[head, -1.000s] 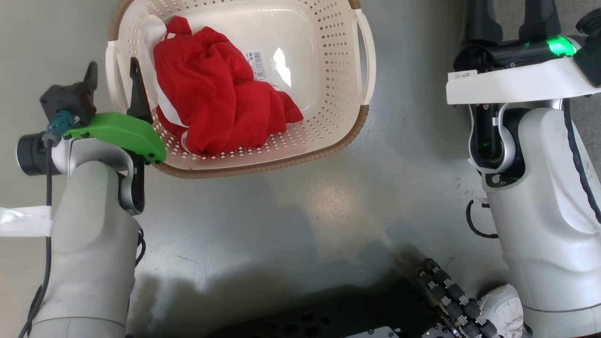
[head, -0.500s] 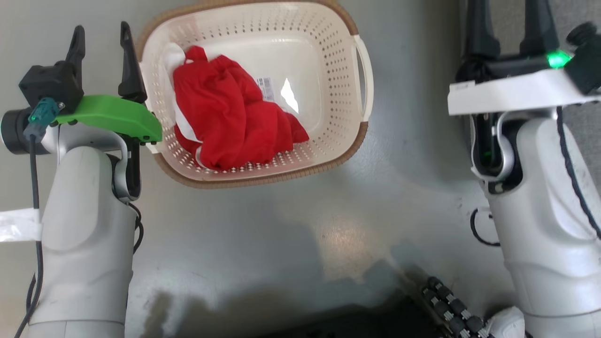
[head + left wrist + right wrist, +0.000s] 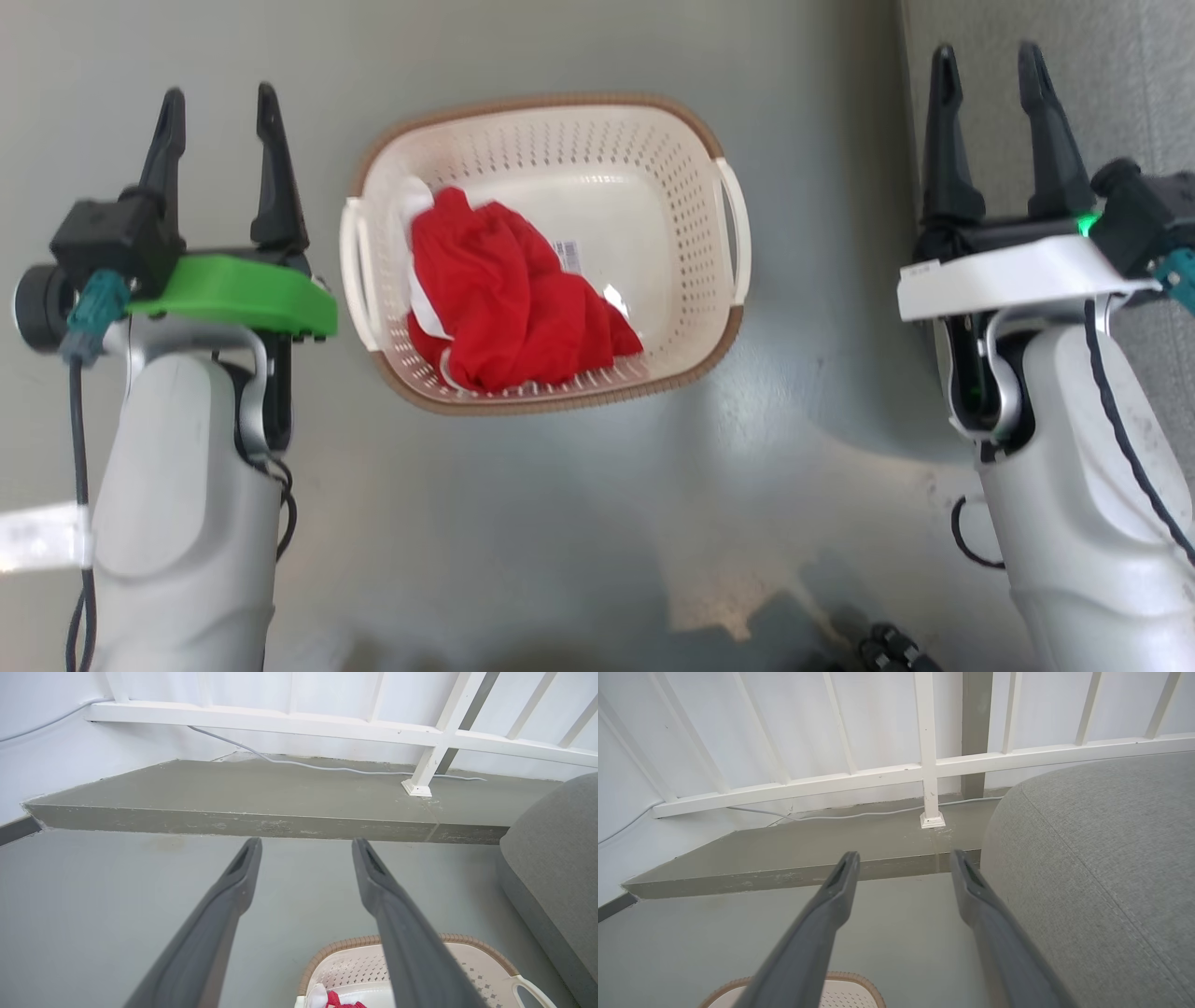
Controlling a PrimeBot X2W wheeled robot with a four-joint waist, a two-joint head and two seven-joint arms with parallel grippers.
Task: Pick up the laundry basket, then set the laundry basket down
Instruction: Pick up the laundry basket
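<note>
On floor [image 3: 560, 523]: laundry basket [image 3: 653, 140], barcode sticker [image 3: 567, 255] illegible | left pincer [image 3: 220, 91] agape | right pincer [image 3: 985, 50] agape

Left tool [image 3: 220, 93], a second ago straddling the left handle [image 3: 348, 252] of the laundry basket [image 3: 560, 140], now stands clear beside it; the head camera has drawn back, shrinking the scene

Below me lies a crumpled red garment [image 3: 509, 299] with white trim. The grey floor [image 3: 579, 523] shines with reflected light, and a strip of white tape [image 3: 37, 537] is stuck to my left arm's cable at my far left. Ahead, a raised concrete step [image 3: 261, 788] carries a white railing [image 3: 280, 718] on 1 post foot [image 3: 416, 787], and a white cable [image 3: 299, 764] trails along the wall. Grey upholstery [image 3: 1101, 858] bulks on my right.
</note>
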